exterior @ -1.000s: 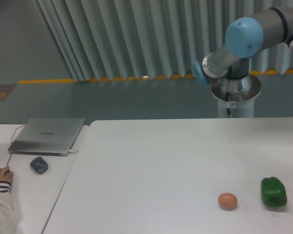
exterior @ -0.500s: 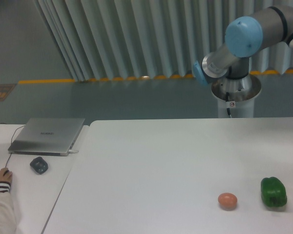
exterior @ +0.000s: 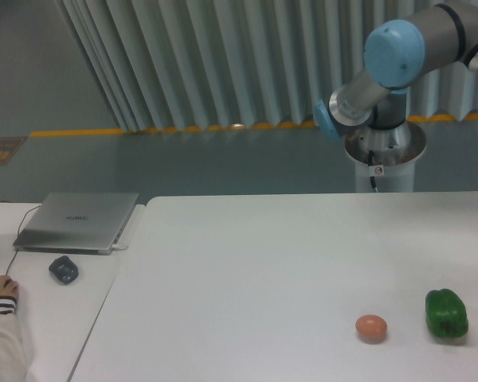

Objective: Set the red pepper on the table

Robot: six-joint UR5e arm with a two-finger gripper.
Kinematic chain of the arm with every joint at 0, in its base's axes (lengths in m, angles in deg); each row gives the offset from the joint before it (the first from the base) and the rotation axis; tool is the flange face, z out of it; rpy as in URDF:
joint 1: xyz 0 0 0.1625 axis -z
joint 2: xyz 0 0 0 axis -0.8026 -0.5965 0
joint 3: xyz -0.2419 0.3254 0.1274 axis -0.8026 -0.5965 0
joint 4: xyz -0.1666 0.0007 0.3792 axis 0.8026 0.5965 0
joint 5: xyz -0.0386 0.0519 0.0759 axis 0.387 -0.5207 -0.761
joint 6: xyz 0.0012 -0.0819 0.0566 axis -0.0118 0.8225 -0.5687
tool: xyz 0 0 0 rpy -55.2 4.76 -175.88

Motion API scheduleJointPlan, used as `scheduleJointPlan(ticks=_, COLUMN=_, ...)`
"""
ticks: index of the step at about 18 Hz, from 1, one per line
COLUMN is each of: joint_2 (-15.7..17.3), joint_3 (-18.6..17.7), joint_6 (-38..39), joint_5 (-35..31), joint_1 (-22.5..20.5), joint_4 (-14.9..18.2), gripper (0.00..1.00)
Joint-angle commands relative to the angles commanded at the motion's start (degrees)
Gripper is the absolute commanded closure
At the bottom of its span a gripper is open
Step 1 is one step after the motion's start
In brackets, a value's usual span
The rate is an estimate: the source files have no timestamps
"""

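Resting on the table (exterior: 247, 263): one green pepper (exterior: 447, 313), one brownish ball (exterior: 371, 327) (fingers out of view).

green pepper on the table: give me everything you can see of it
The green pepper is a glossy, dark green bell pepper, blocky with lobed sides, plastic-looking. It rests on the white table near the right front edge, right of a pinkish-brown egg-like ball, apart from it. Nothing but the tabletop touches it.
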Motion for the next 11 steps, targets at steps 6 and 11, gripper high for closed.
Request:
scheduleJointPlan(ticks=6, joint_2=-0.1, joint_3=-0.5, joint_6=2.6, joint_5=0.0, joint_1=-0.3, joint_4=-0.8, gripper=0.00)
scheduleJointPlan(ticks=11, joint_2=0.4, joint_3=-0.8, joint_6=3.4, joint_5=0.0, joint_1=-1.9, joint_4=-0.8, gripper=0.00)
